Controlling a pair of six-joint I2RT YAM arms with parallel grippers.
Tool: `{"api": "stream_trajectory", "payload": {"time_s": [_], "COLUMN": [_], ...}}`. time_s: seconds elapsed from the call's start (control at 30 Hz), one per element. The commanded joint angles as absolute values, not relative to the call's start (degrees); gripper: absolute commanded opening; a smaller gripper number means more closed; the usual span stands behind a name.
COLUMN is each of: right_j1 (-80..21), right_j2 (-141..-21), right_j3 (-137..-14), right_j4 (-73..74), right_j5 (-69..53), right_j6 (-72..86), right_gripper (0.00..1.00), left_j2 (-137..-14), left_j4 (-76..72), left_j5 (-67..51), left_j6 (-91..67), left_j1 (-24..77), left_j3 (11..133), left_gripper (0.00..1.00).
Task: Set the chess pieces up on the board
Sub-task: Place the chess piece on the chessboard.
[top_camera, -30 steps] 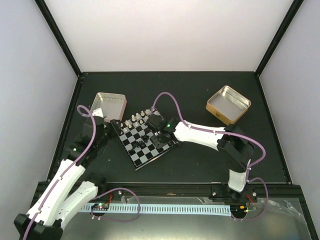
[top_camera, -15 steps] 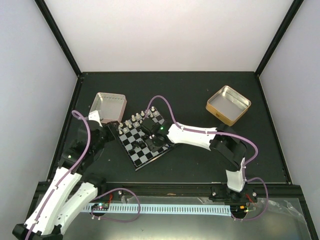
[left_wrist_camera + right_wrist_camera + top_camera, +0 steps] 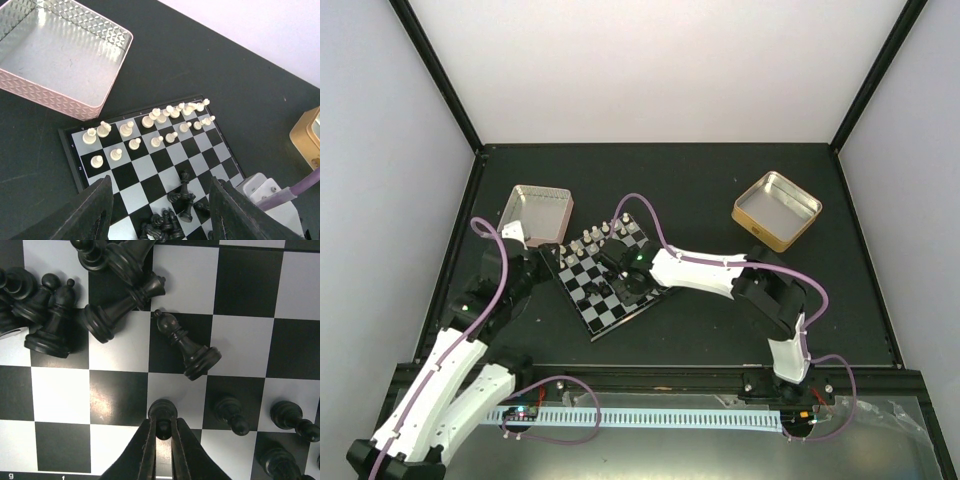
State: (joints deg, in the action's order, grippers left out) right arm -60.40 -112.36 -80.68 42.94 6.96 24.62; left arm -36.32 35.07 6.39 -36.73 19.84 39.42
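The board (image 3: pixel 603 312) lies tilted at mid-left. Pale chess pieces (image 3: pixel 160 117) stand in two rows along its far side. Black pieces (image 3: pixel 180 205) lie heaped near its middle. My right gripper (image 3: pixel 163 426) is shut on the head of an upright black pawn (image 3: pixel 163 412) over a pale square; I cannot tell whether its base touches. A fallen black bishop (image 3: pixel 187 347) and more tipped pieces (image 3: pixel 125 302) lie just beyond. Two black pawns (image 3: pixel 231 415) stand to the right. My left gripper (image 3: pixel 162 220) is open and empty above the board's near-left part (image 3: pixel 135 175).
A pink tin (image 3: pixel 538 212) stands empty behind the board's left corner, and also shows in the left wrist view (image 3: pixel 55 55). A gold tin (image 3: pixel 777 208) sits at the back right. The right arm (image 3: pixel 710 270) reaches across the board's right edge.
My right gripper has moved a little left over the board toward the black heap. The left arm has shifted slightly near the board's left edge.
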Motion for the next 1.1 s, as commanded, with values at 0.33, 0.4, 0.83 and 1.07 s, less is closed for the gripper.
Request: {"api": "stream_trajectory", "payload": {"time_s": [0.33, 0.4, 0.83, 1.07], "right_j1": [-60.29, -60.19, -56.87, -55.52], "right_j2": [-112.71, -111.10, -107.33, -112.05], "right_j3": [-83.15, -83.18, -86.21, -89.55], "right_j4": [44.73, 44.04, 43.34, 46.56], "right_j5": [9.10, 8.14, 5.44, 4.61], "right_j6": [26.03, 26.10, 23.73, 18.31], "right_gripper": [0.17, 0.23, 0.33, 0.35], "left_j2": [-36.74, -36.74, -38.76, -40.77], "left_j4": [34.01, 33.93, 31.64, 30.23], "left_j5": [6.06, 6.14, 7.54, 8.02], "left_j6": [-36.35, -36.35, -36.75, -36.61], "left_j1": [19.34, 19.34, 19.34, 19.27], "left_j3": [38.91, 39.04, 40.16, 40.75], "left_gripper": [0.54, 0.55, 0.56, 0.57]}}
